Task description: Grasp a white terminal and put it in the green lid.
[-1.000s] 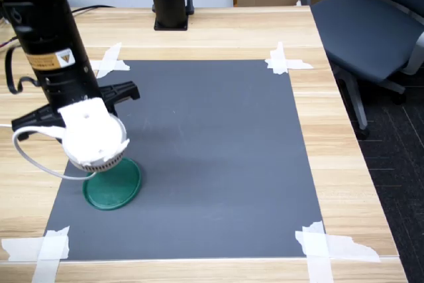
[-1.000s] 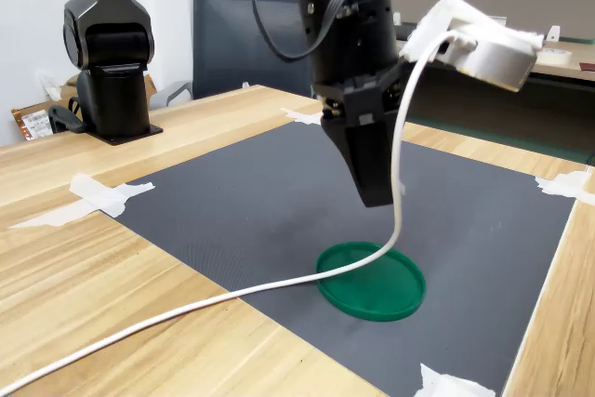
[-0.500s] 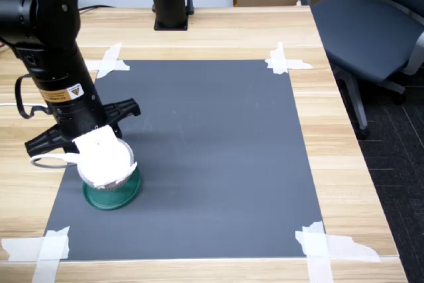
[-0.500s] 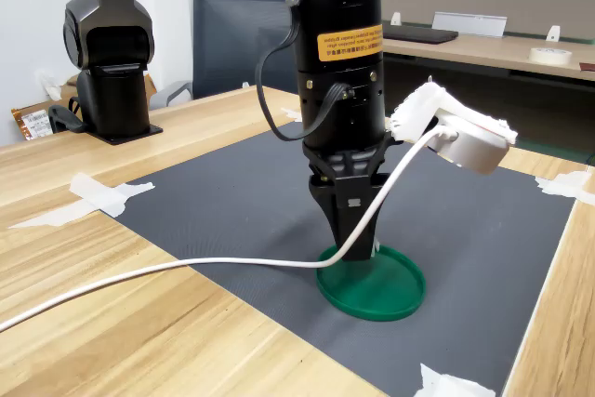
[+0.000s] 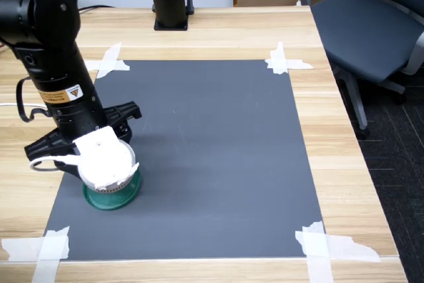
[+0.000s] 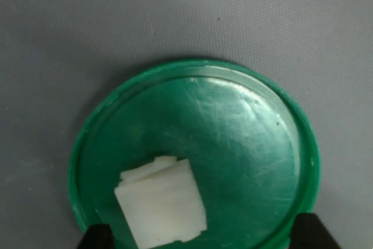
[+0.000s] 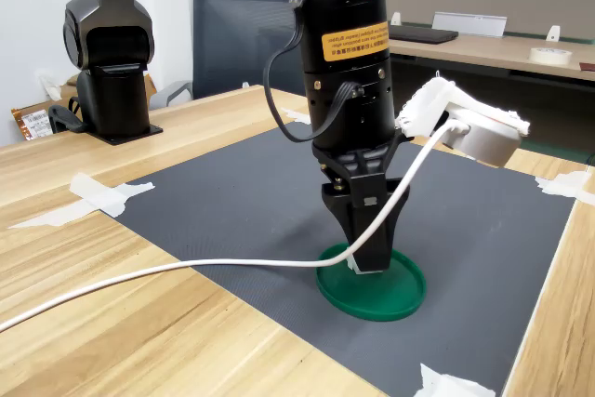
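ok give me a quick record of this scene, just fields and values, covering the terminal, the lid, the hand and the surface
white terminal: lying inside the lid, near its rim, in the wrist view
green lid: flat on the mat, open side up
hand: lowered right over the lid; fingertips straddle the terminal, apparently apart
dark grey mat: taped at the corners to the wooden table
white cable: trails across the table from the wrist camera

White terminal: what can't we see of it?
Wrist view: the white terminal shows mostly its top; its height cannot be told.
First exterior view: the wrist camera covers it and most of the green lid.
Second exterior view: the gripper hides nearly all of it.
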Robot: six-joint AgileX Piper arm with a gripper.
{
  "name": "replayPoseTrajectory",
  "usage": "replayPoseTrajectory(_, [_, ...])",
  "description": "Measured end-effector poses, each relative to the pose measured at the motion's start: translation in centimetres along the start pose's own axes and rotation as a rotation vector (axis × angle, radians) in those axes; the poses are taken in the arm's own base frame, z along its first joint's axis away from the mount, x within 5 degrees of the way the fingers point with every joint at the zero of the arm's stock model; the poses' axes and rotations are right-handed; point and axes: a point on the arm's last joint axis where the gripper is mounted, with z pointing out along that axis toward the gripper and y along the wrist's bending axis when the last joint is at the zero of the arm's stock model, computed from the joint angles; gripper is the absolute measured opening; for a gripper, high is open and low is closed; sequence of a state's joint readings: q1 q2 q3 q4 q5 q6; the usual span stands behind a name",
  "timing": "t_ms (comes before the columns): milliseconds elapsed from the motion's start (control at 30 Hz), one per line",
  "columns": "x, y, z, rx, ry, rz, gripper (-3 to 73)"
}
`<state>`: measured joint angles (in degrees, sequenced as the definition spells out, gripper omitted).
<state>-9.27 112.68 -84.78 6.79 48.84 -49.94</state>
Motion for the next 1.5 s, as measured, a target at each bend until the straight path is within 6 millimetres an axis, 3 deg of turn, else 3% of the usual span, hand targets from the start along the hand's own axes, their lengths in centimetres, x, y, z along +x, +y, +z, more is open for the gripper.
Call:
replayPoseTrajectory(200, [0.1, 0.1, 0.0, -0.007, 0.006, 0.035, 58.2])
replayPoseTrajectory(300, [0.0, 0.1, -0.1, -0.007, 0.002, 0.074, 53.5])
replayPoseTrajectory(433, [-0.5, -0.1, -1.4, 0.025, -0.06, 0.122, 37.1])
replayPoseTrajectory(600, [-1.7, -0.2, -5.7, 0.106, -0.224, 0.165, 5.9])
replayPoseTrajectory(667, [-1.9, -0.1, -7.1, 0.125, -0.272, 0.176, 0.7])
replayPoseTrajectory(967, [-2.0, 1.2, -13.3, 0.183, -0.416, 0.184, -2.5])
replayPoseTrajectory(1100, [-1.5, 2.9, -17.8, 0.21, -0.567, 0.228, -2.5])
replayPoseTrajectory(1200, [-0.2, 4.6, -20.1, 0.253, -0.699, 0.295, -2.5])
replayPoseTrajectory(1367, [3.2, 7.9, -21.9, 0.304, -0.843, 0.403, -2.5])
replayPoseTrajectory(1500, [6.3, 11.0, -21.3, 0.285, -0.85, 0.438, -2.5])
